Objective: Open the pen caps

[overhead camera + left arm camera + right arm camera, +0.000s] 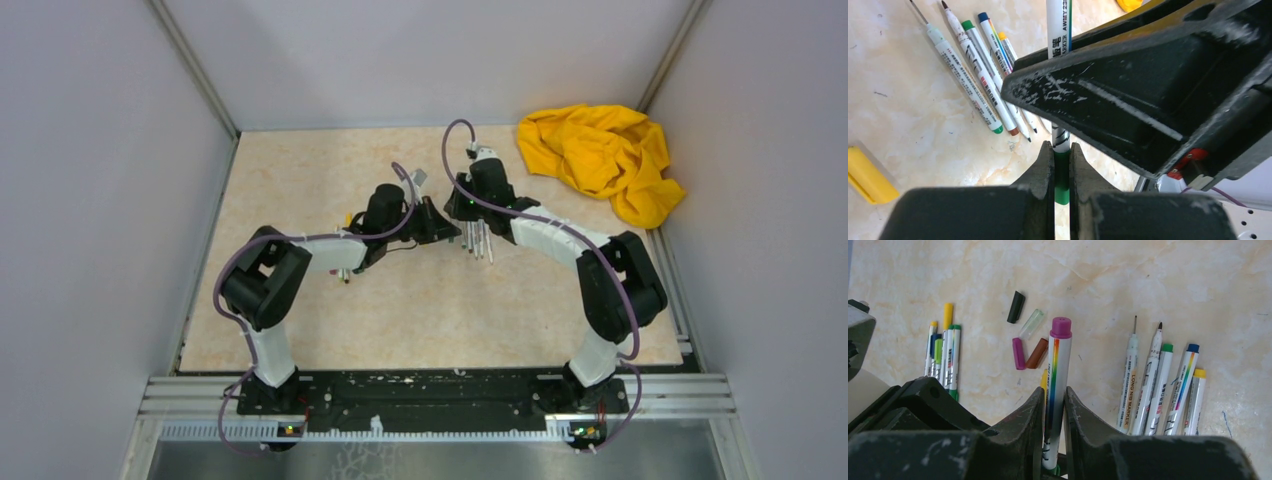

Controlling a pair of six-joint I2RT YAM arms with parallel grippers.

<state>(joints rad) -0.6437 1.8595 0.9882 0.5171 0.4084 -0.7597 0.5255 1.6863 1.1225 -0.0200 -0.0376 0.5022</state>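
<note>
Top external view: from their bases at the bottom edge, both arms fold at the elbow and reach inward, meeting mid-frame over the table. The left gripper is clamped on the green end of a pen. The right gripper flanks the same barrel closely; whether it presses cannot be told. Beyond its fingers the purple end plug sits on the pen's far end at centre frame. Four loose caps lie on the table just left of it.

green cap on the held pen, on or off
On: the green cap sits on the pen's end in the left gripper, no nib showing.
</note>
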